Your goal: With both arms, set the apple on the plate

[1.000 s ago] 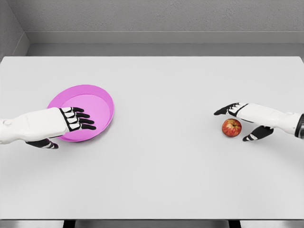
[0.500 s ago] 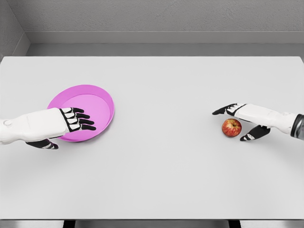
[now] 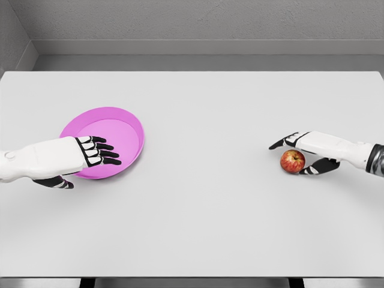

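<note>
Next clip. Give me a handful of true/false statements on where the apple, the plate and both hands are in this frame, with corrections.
1. The apple sits on the plate. False: it rests on the table, far right of the pink plate.
2. The left hand is over the near part of the plate. True.
3. The right hand is at the apple, with fingers behind it and the thumb in front. True.
4. The apple is green. False: it is red.
5. The plate lies on the table's right half. False: it lies on the left half.

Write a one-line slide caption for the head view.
Right hand closing around the apple while the left hand rests over the pink plate.
</note>
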Tool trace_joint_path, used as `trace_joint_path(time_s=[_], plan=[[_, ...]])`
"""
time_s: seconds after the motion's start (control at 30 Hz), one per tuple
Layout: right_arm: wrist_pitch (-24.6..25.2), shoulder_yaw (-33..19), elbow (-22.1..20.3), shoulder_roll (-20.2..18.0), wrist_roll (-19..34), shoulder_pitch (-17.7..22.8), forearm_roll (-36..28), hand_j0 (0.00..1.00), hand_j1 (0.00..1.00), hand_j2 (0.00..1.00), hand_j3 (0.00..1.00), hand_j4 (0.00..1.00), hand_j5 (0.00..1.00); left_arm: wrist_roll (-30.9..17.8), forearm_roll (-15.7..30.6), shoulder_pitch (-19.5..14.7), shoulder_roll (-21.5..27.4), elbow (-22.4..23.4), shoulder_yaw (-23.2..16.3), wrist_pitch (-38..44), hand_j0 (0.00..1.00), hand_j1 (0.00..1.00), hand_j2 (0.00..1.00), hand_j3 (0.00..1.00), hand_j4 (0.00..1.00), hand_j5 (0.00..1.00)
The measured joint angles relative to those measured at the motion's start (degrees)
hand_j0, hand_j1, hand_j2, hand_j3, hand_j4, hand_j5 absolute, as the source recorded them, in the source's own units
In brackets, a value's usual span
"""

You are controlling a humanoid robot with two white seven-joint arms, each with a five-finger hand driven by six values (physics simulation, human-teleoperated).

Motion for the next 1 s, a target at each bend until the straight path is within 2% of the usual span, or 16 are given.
trace_joint_path(time_s=[0.53, 1.0], plan=[[0.01, -0.01, 0.01, 0.6, -0.02, -0.26, -0.06, 0.62, 0.62, 0.62, 0.62, 0.62, 0.62, -0.01, -0.01, 0.0, 0.0, 0.0, 0.0, 0.0, 1.0, 1.0, 1.0, 1.0, 1.0, 1.0], [-0.02, -0.15, -0.15, 0.99, 0.0, -0.26, -1.13, 0.59, 0.59, 0.59, 0.59, 0.59, 0.59, 0.0, 0.0, 0.09, 0.0, 0.0, 0.0, 0.0, 1.0, 1.0, 1.0, 1.0, 1.0, 1.0]])
